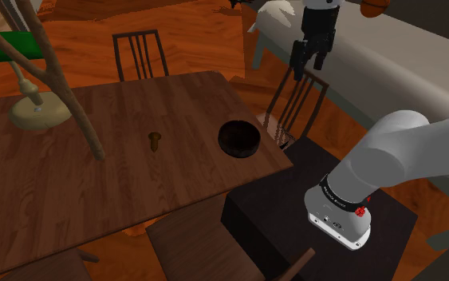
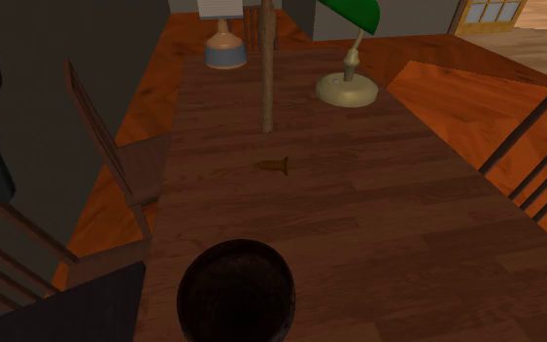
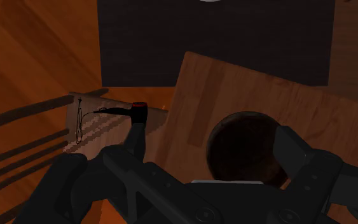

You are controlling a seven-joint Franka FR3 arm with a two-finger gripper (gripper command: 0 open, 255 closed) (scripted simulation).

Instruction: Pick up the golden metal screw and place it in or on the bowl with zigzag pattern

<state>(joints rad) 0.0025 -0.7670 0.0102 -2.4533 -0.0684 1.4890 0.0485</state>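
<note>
- Shoulder view, wooden table (image 1: 95,191): spread across the frame's left and centre. It bore both task items, with a lamp (image 1: 35,116) near the left edge.
- Arm (image 1: 398,152): rose from the lower right toward the upper right of the frame.
- Dark bowl (image 1: 239,148): stood empty at centre frame, near the table's right edge. No zigzag could be made out.
- Gripper (image 1: 310,65): hung high at upper right, beyond the table, with fingers apart and grasping nothing.
- Screw (image 1: 156,141): lay on its side on bare wood, left of the bowl and well apart from it.
- Handling note: the step in hand appeared to be the approach. Done well, it would pass leftward over the bowl with clearance and set the fingers across the shank. It would then descend straight and close low, since so small a piece would likely roll.
</note>
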